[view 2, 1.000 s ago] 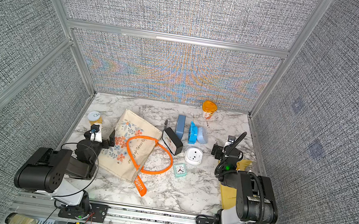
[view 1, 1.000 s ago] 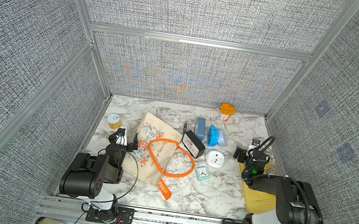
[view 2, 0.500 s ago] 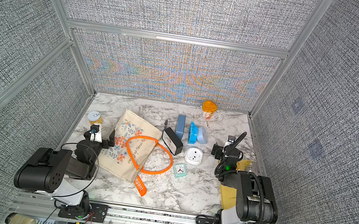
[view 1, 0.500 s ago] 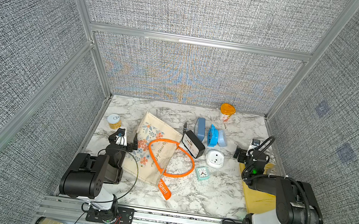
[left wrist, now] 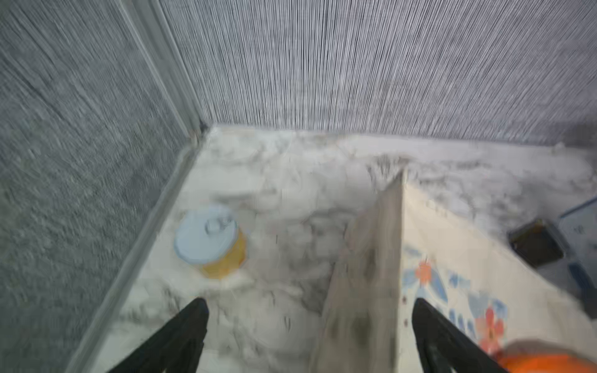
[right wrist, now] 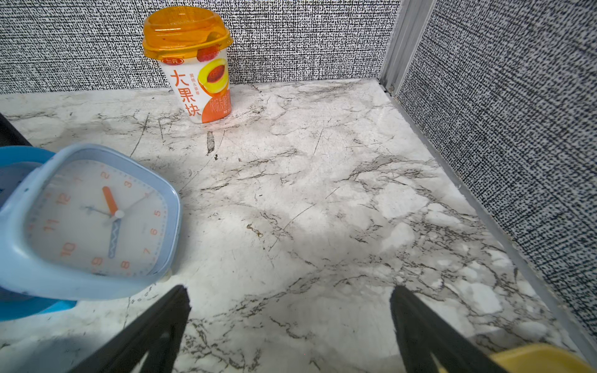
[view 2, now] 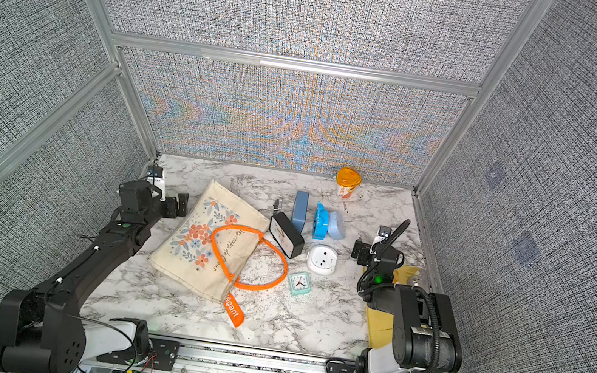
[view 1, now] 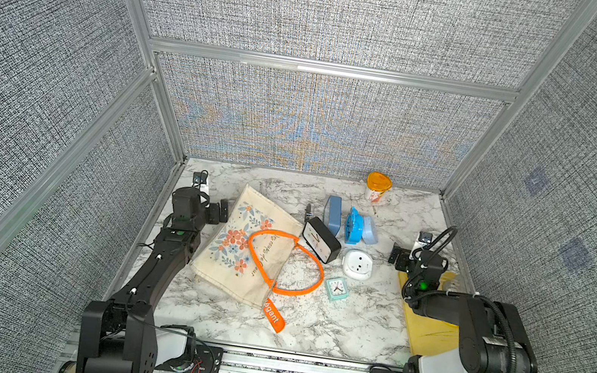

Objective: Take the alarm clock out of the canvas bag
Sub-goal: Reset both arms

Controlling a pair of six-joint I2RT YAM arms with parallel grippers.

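The cream canvas bag (view 1: 226, 264) (view 2: 183, 258) with a flower print and orange handles (view 1: 259, 257) lies flat, left of the middle. A black alarm clock (view 1: 321, 240) (view 2: 286, 235) stands at the bag's mouth, beside the fabric; I cannot tell whether it rests on the bag. My left gripper (view 1: 213, 206) (view 2: 172, 203) hovers open at the bag's far left corner. In the blurred left wrist view the left gripper (left wrist: 308, 303) straddles the bag's edge (left wrist: 365, 258). My right gripper (view 1: 404, 256) (right wrist: 289, 290) is open over bare marble at the right.
Right of the bag are a blue-grey clock (view 1: 334, 210), a bright blue clock (view 1: 353, 225), a pale blue clock (right wrist: 93, 219), a white round clock (view 1: 356, 264) and a small teal clock (view 1: 336, 288). A yogurt cup (right wrist: 193, 64) stands at the back. A yellow-sided can (left wrist: 210, 242) sits by the left wall, a yellow envelope (view 1: 424, 324) under the right arm.
The left arm has stretched out and lifted, carrying its gripper toward the back over the bag's far left corner. The right arm and the objects have not moved.
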